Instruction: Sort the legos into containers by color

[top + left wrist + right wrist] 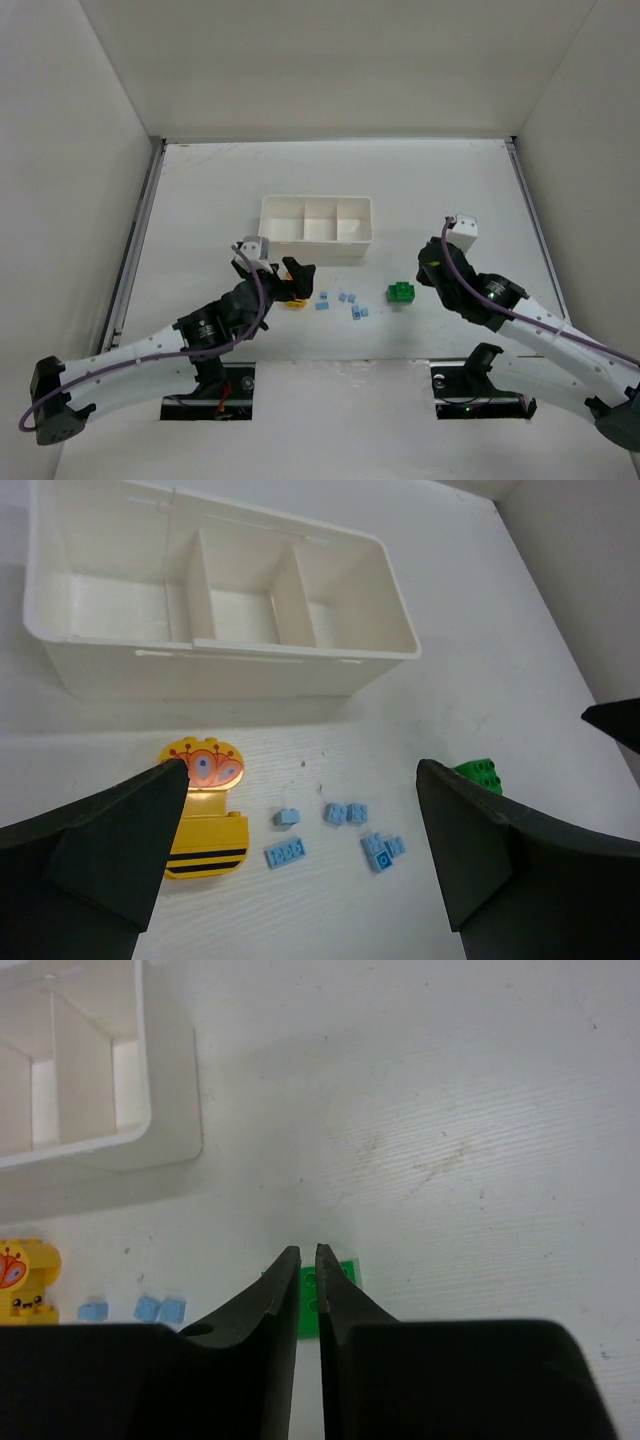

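Note:
The white three-compartment tray [300, 249] stands empty at mid-table; it also shows in the left wrist view [200, 675] and the right wrist view [172, 1110]. A yellow-orange bee-striped brick [205, 825] lies in front of it, also seen from above [293, 301]. Several tiny light blue bricks [345, 815] lie scattered to its right [345, 305]. A bright green brick [402, 292] lies further right [478, 773]. My left gripper [300, 770] is open and empty, high above the table. My right gripper [307, 1250] is shut and empty, hovering above the green brick [337, 1282].
White walls enclose the table on the left, back and right. Both arm bases sit at the near edge [210, 385]. The yellow brick [28, 1280] and blue bricks [160, 1308] lie left of the right gripper.

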You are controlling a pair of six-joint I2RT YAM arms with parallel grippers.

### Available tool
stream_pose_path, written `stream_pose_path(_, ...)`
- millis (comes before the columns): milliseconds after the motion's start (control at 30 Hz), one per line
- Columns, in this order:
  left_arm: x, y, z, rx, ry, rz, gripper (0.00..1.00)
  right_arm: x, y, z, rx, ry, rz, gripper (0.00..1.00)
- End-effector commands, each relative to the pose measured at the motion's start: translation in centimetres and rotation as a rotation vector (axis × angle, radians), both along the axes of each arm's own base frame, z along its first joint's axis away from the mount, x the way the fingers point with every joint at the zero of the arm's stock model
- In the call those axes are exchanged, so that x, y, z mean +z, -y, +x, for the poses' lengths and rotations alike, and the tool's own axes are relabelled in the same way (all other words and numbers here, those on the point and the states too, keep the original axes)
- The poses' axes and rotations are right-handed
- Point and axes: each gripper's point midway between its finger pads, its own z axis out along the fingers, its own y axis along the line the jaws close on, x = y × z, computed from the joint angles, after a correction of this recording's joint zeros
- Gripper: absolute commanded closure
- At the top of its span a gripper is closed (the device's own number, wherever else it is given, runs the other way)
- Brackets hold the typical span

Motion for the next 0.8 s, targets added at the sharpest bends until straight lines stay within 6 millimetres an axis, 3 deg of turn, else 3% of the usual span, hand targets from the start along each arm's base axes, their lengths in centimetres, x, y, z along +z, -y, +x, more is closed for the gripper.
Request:
stream_pose_path(0,3.4,2.8,0.0,-0.06,0.05,-0.052,0.0,0.8,0.4,-0.6,0.0,0.012,0.031,0.77)
stream_pose_path(100,4.2,4.6,0.3,-0.102,0.072,0.025,0.0,-0.1,0.4,-1.2,0.005,-0.004,0.046,0.63)
stream_pose_path(133,4.6,5.1,0.6,-0.109,0.081,0.045,0.09,-0.6,0.3,-1.4,0.007,-0.015,0.046,0.59)
stream_pose_path(167,4.9,5.6,1.1,-0.109,0.09,0.067,0.4,-1.1,0.3,-1.6,0.008,-0.025,0.046,0.56)
stream_pose_path(200,5.2,5.9,1.6,-0.104,0.091,0.088,0.6,-1.5,0.3,-1.6,0.012,-0.032,0.044,0.53)
stream_pose_path(267,5.1,6.8,2.5,-0.095,0.068,0.128,0.8,-2.6,0.1,-1.8,0.025,-0.055,0.042,0.5)
stream_pose_path(467,4.7,9.0,4.7,-0.072,0.05,0.144,0.84,-4.0,-1.9,-1.7,0.081,-0.072,0.066,0.43)
stream_pose_path(600,2.7,10.8,4.7,-0.154,0.049,0.119,0.83,-5.4,-3.1,-1.7,0.117,-0.09,0.045,0.38)
stream_pose_path(767,-0.5,11.1,4.3,-0.209,0.01,0.068,0.68,-6.4,-3.8,-1.2,0.143,-0.111,0.004,0.38)
